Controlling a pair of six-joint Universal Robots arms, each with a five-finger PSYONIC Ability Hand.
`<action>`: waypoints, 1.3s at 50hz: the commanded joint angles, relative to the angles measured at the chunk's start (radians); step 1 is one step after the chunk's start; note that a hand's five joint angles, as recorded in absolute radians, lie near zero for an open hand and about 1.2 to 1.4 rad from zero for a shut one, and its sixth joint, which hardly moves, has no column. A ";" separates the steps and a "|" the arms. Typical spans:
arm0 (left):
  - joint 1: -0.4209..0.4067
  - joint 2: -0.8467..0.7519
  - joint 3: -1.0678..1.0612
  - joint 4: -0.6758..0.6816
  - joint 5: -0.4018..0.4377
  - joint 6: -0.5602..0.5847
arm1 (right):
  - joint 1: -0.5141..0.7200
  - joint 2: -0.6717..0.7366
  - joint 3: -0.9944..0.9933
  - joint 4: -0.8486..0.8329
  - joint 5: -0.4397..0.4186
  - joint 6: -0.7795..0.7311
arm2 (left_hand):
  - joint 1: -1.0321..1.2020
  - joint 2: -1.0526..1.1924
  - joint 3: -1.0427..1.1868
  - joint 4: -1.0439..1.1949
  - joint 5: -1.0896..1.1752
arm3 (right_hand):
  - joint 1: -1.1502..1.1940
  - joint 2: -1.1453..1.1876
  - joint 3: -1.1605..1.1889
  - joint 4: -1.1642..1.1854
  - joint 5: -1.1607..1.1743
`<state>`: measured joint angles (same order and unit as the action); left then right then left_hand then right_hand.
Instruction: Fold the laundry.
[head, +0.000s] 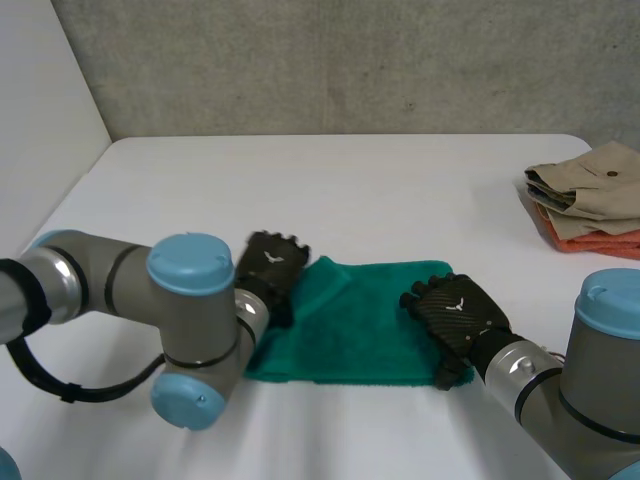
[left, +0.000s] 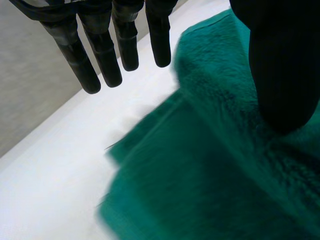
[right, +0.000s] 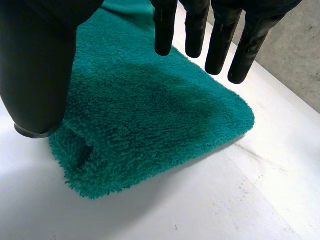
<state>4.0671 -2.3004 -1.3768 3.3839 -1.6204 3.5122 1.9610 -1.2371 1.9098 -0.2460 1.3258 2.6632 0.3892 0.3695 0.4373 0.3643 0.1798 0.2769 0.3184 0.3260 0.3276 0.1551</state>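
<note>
Towel (head: 350, 325), green | left robot hand (head: 272, 262) released, thumb perhaps touching it | right robot hand (head: 455, 315) released | head view: clothes stack (head: 590, 195)

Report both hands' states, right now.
Left hand: open, fingers straight, at the fluffy green towel's left edge.
Right hand: open, fingers straight, over the towel's right edge.

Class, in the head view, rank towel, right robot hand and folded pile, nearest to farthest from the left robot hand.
1. Towel, at the left robot hand.
2. Right robot hand, across the towel.
3. Folded pile, far off to the right.
</note>
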 joint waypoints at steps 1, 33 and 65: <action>0.082 0.071 -0.007 0.060 -0.306 0.005 | 0.007 0.001 0.009 -0.009 0.003 0.000 | 0.071 0.091 0.023 0.096 0.106 | 0.213 0.172 0.164 0.162 0.160; 0.062 0.308 -0.212 0.069 -0.187 -0.007 | -0.064 -0.030 0.029 -0.073 0.162 -0.373 | 0.047 0.067 -0.001 0.072 0.082 | 1.119 1.078 1.070 1.069 1.067; 0.062 0.417 -0.219 0.066 -0.185 -0.062 | 0.293 -0.057 -0.232 -0.044 0.102 0.130 | -0.038 -0.018 -0.086 -0.013 -0.003 | -0.102 -0.144 -0.151 -0.153 -0.155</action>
<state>4.1735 -1.8805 -1.6231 3.4524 -1.8073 3.4899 2.4025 -1.1198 1.6492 -0.3306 1.3678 2.4190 0.3893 0.3623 0.4373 0.3560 0.1691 0.2033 0.2205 0.2156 0.2353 0.0703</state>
